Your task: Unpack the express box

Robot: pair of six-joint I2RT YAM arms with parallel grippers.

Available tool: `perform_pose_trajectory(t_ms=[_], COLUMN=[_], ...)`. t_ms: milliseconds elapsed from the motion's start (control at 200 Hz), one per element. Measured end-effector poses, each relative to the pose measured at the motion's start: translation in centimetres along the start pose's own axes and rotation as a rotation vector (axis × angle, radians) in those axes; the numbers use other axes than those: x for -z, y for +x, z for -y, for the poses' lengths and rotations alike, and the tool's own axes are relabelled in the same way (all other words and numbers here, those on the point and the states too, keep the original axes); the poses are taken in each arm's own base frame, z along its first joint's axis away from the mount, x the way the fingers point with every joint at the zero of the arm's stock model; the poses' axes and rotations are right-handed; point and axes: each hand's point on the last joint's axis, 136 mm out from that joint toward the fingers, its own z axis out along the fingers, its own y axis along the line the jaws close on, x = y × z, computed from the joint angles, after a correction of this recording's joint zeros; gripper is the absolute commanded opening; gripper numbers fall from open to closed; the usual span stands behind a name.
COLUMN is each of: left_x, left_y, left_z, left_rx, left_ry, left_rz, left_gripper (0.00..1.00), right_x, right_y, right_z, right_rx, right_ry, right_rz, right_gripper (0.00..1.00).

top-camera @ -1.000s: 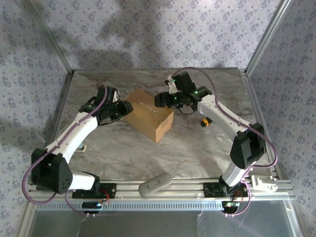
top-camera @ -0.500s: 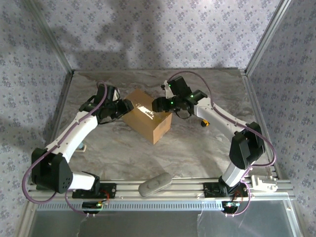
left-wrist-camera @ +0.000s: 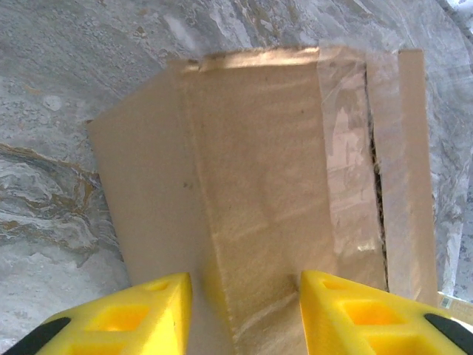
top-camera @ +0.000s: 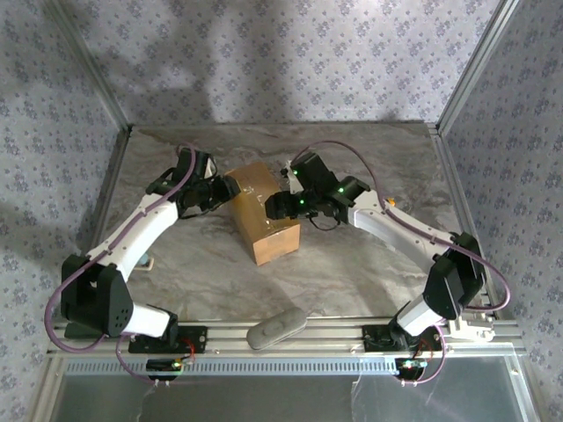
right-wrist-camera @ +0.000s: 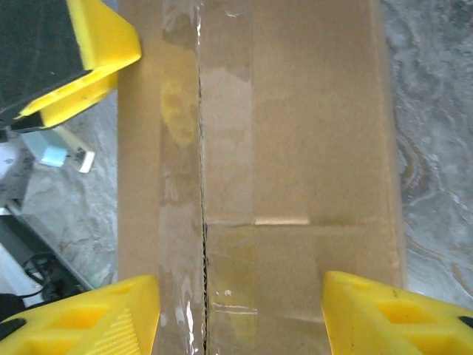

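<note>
1. The grey marbled table top (top-camera: 352,255) carries everything, with patterned walls around it.
2. Two white-and-black arms reach inward from the near rail and meet at mid-table.
3. The plain brown corrugated cardboard express box (top-camera: 262,211) stands near the middle of the table, between the two arms. Its top flaps are closed, and shiny clear tape runs along the seam (right-wrist-camera: 201,185).
4. The left gripper (top-camera: 227,189) is at the box's left far corner. In the left wrist view its yellow fingers (left-wrist-camera: 126,314) are spread, with a box edge (left-wrist-camera: 259,192) between them. I cannot tell whether they touch it.
5. The right gripper (top-camera: 274,207) hangs over the box top. Its yellow fingers (right-wrist-camera: 377,314) are wide apart, with the taped seam running between them.
6. A grey oblong object (top-camera: 276,326) lies on the near rail, well apart from the box.
</note>
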Motion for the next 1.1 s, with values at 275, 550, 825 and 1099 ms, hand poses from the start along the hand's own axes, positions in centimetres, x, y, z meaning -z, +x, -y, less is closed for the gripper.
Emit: perform_pose_trajectory(t_ms=[275, 550, 825, 1099], left_x=[-0.1, -0.8, -1.3, -1.5], left_y=[0.7, 1.1, 1.2, 1.3], left_z=[0.5, -0.4, -0.8, -0.9], left_rx=[-0.01, 0.008, 0.032, 0.033], left_ry=[0.006, -0.02, -0.007, 0.004], left_rz=[-0.013, -0.021, -0.006, 0.001], left_gripper=[0.48, 0.48, 0.47, 0.47], right_x=[0.9, -3.2, -4.2, -4.6], right_y=[-3.1, -3.8, -3.3, -3.3], right_z=[-0.6, 0.3, 0.9, 1.4], right_rx=[0.097, 0.206, 0.292, 0.363], right_ry=[0.158, 0.303, 0.407, 0.546], right_rz=[0.057, 0.0, -0.013, 0.001], right_gripper=[0.62, 0.64, 0.65, 0.67])
